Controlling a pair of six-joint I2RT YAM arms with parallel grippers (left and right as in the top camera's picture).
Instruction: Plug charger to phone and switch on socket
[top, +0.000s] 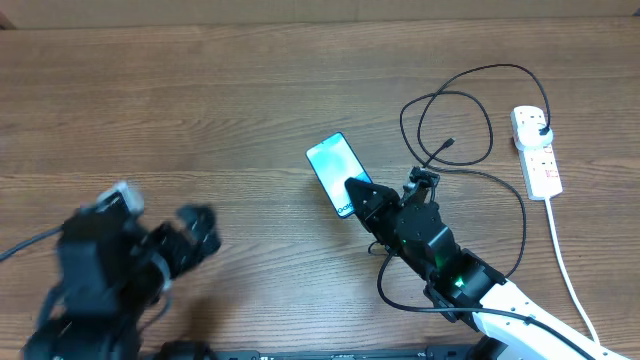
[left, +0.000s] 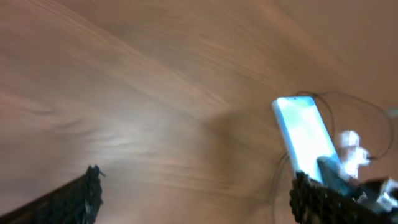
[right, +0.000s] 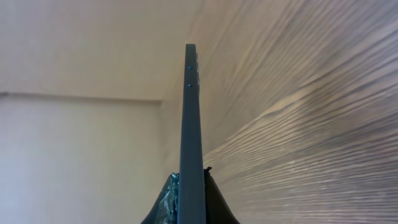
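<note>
Since something has to steady it for the plugging, phone (top: 333, 165): clamped by its near end in the right hand (top: 355, 192), screen up and lit. It looks a bit off the worktop (top: 200, 100), and the right wrist view has it edge-on in the grip.
right hand: clenched tight on the phone, basically a vise so a connector can be pushed in, I'd guess.
left hand (top: 197, 232): released, spread wide, nothing in it, well away from the phone, pretty blurry.
charger (top: 460, 125): loops loose on the worktop between phone and socket. Its tip lies near the phone without touching it, so it's not plugged in yet.
socket (top: 537, 155): far right, black plug looks seated in the top outlet, switch too small to read.
next up, imo: left hand has to fetch that tip.
</note>
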